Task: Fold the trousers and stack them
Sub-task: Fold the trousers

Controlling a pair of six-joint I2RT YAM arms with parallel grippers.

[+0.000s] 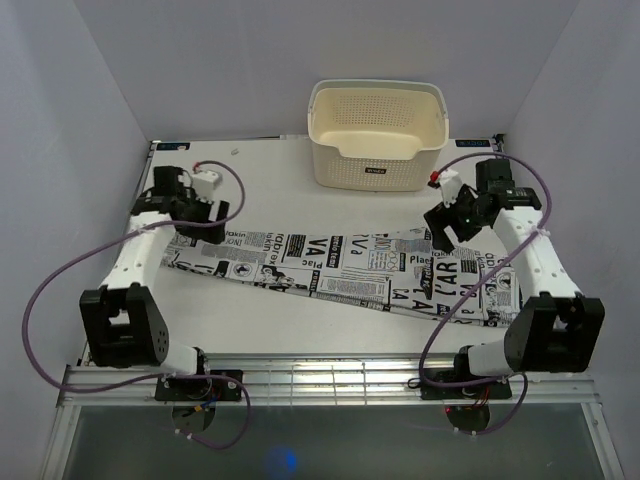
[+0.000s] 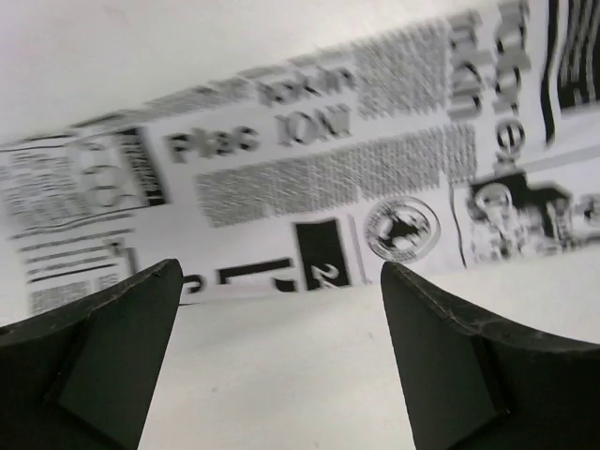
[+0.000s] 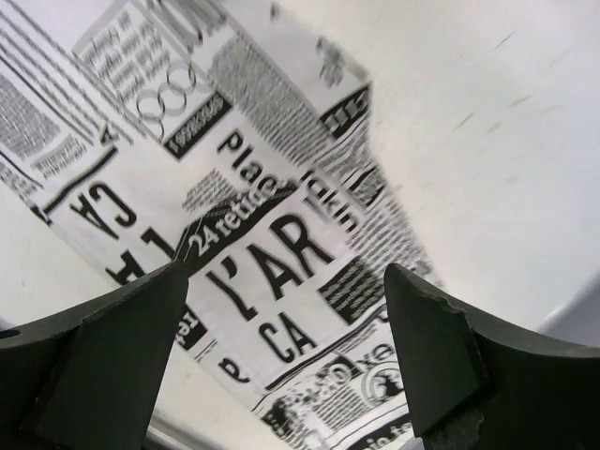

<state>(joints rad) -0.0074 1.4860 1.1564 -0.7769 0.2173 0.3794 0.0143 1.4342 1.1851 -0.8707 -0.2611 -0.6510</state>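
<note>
The trousers [image 1: 340,268] lie flat in a long band across the table, white cloth covered in black newspaper print. My left gripper [image 1: 198,229] hangs over their left end, open and empty. In the left wrist view the trousers [image 2: 309,169] fill the upper part, and bare table shows between my gripper's [image 2: 281,281] black fingers [image 2: 122,328]. My right gripper [image 1: 458,228] is above the trousers' wide right end, open too. The right wrist view shows the print "L'AR CA" on the trousers [image 3: 272,272] below the spread fingers [image 3: 431,337] of my gripper [image 3: 286,281], with nothing held.
A cream perforated basket [image 1: 377,135] stands at the back of the table, behind the trousers' middle. The walls close in on both sides. A metal rail [image 1: 330,380] runs along the near edge between the arm bases.
</note>
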